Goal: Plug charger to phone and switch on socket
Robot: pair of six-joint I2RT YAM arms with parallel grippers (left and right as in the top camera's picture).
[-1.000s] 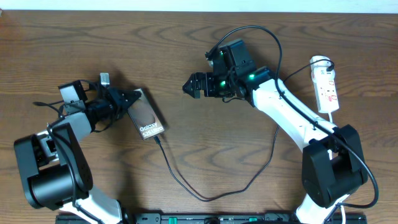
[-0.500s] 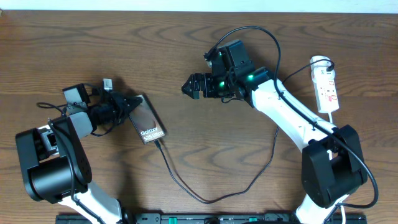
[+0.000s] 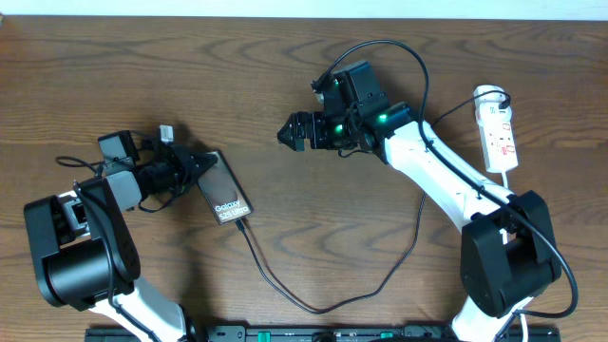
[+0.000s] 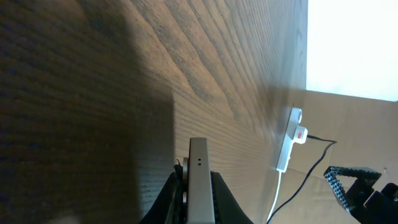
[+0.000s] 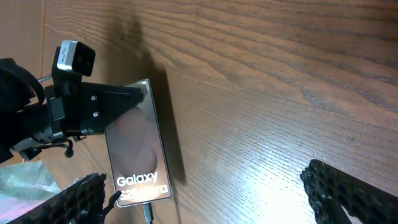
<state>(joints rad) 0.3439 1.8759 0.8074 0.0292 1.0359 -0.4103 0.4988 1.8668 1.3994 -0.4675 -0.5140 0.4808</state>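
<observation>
Since a second ago, my left arm has drawn the phone (image 3: 226, 185) slightly toward the near edge and kept it at about the same slant. My left fingers (image 3: 195, 161) are clamped on its top end, opposite the Galaxy lettering; it sits face up, left of centre. I see the charger (image 3: 318, 305) tip meeting the lettered end. My right fingers (image 5: 345, 186) hang spread wide, empty, above mid-worktop (image 3: 142, 76). Far right lies the socket (image 3: 500, 131).
</observation>
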